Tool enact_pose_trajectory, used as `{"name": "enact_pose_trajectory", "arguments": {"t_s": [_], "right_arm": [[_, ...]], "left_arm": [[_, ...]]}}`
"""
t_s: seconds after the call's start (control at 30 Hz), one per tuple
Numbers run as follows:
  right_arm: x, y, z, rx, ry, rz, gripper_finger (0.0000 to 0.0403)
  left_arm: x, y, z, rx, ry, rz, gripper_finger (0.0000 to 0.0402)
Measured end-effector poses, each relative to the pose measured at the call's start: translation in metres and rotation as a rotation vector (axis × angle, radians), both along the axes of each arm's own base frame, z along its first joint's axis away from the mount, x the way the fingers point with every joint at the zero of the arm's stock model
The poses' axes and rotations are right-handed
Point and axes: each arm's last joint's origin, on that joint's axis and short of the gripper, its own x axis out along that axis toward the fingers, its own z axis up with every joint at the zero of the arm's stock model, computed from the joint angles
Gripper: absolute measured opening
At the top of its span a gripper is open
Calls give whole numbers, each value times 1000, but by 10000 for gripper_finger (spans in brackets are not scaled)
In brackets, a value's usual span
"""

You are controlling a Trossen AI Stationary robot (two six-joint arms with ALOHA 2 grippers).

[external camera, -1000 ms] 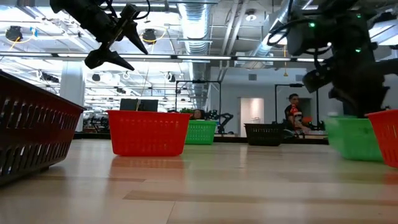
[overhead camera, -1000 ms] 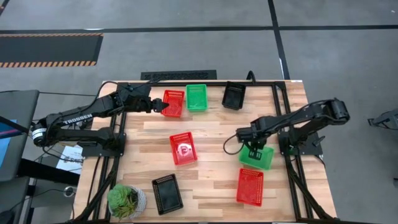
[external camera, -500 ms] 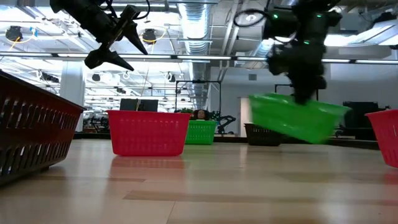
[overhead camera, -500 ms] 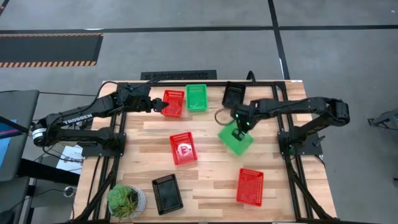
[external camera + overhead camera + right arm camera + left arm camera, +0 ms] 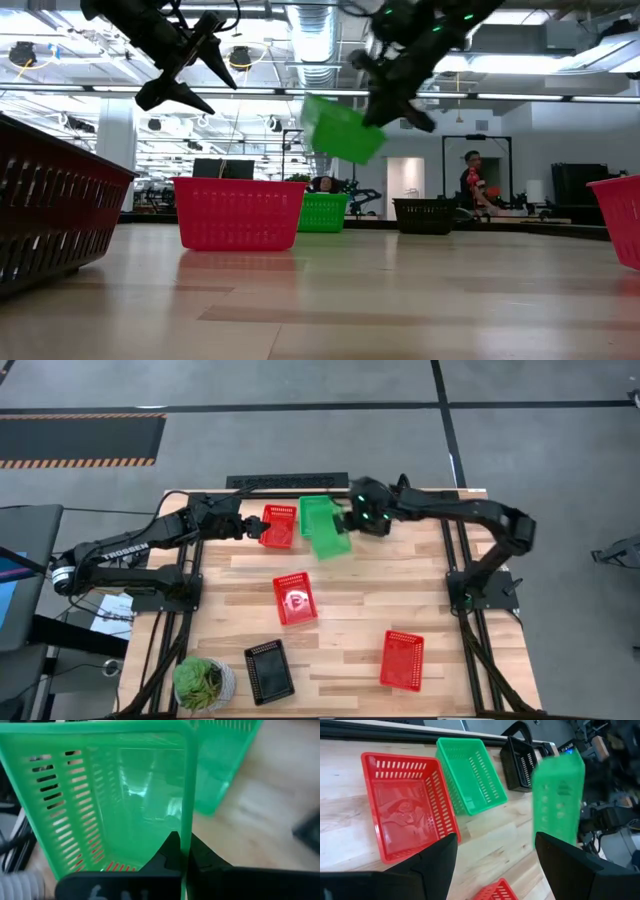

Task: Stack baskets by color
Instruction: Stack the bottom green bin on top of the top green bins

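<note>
The table [image 5: 340,595] is pale wooden planks with a smooth, slightly shiny finish. The red basket [image 5: 405,810] and green basket [image 5: 470,772] are slotted plastic, glossy enough to catch the light. The black basket [image 5: 268,672] looks duller. The arms [image 5: 130,545] are matt dark.

three red baskets [image 5: 295,598], two green baskets [image 5: 328,538], two black baskets [image 5: 269,671]

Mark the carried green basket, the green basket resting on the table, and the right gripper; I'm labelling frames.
carried green basket [image 5: 341,128], low view, side wall
green basket on the table [image 5: 470,772], left wrist view, floor
right gripper [image 5: 184,851], right wrist view, between fingertips
</note>
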Motion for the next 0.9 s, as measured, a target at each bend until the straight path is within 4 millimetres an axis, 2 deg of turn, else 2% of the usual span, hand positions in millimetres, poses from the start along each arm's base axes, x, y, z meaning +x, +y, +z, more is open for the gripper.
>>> {"name": "enact_pose_trajectory", "arguments": {"t_s": [0.2, 0.37, 0.5, 0.63, 0.9], "right_arm": [[38, -47, 4, -16, -19, -63, 9], [55, -77, -8, 18, 56, -108, 10], [64, -86, -20, 46, 111, -115, 11], [64, -89, -35, 80, 172, -120, 13], [54, -95, -32, 74, 214, -156, 15]], "left_arm": [[0, 0, 0, 1, 1, 4, 256], [0, 1, 0, 6, 4, 13, 256], [0, 1, 0, 6, 4, 13, 256], [0, 1, 0, 5, 4, 14, 256], [0, 1, 0, 8, 6, 19, 256]]}}
